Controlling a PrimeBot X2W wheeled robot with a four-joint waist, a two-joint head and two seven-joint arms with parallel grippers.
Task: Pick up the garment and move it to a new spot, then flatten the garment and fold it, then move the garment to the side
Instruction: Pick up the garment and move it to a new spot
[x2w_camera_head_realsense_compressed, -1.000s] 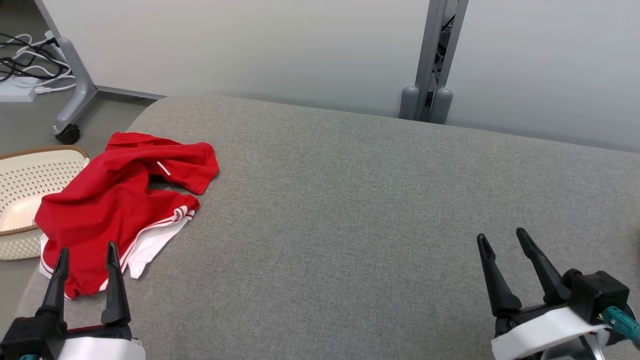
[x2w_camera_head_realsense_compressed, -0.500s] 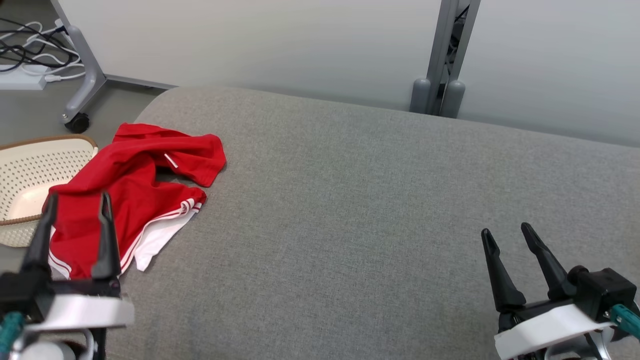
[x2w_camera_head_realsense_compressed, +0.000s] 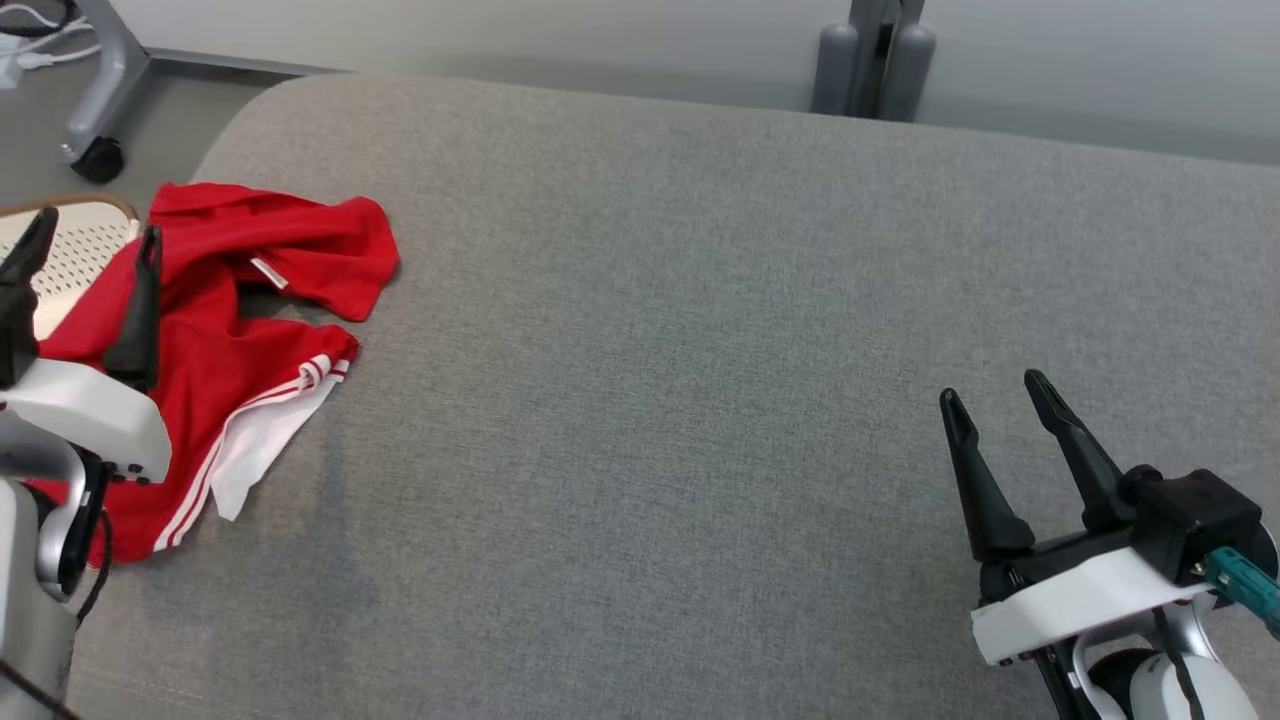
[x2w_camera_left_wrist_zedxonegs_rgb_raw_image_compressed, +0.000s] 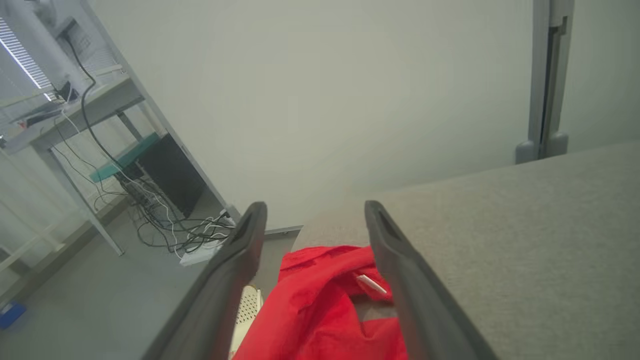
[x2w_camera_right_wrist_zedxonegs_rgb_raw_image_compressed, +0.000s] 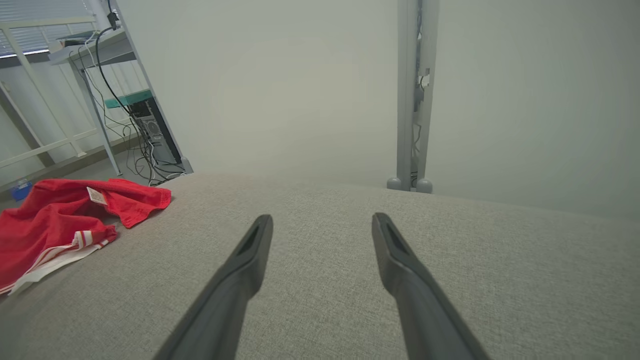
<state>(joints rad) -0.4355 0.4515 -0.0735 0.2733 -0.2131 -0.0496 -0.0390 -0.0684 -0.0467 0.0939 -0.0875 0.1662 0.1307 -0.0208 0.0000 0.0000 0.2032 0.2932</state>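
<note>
The left gripper (x2w_camera_head_realsense_compressed: 98, 224), spread wide, is hanging over the red clothes (x2w_camera_head_realsense_compressed: 230, 360) at the bench's (x2w_camera_head_realsense_compressed: 700, 300) left edge to grab them.

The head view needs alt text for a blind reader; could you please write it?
A crumpled red garment with white trim lies at the left end of a grey cushion, the open left gripper over it. The open right gripper hovers at lower right.

A crumpled red cloth garment (x2w_camera_head_realsense_compressed: 225, 330) with white striped trim lies bunched at the grey surface's far left edge, unfolded.
</note>
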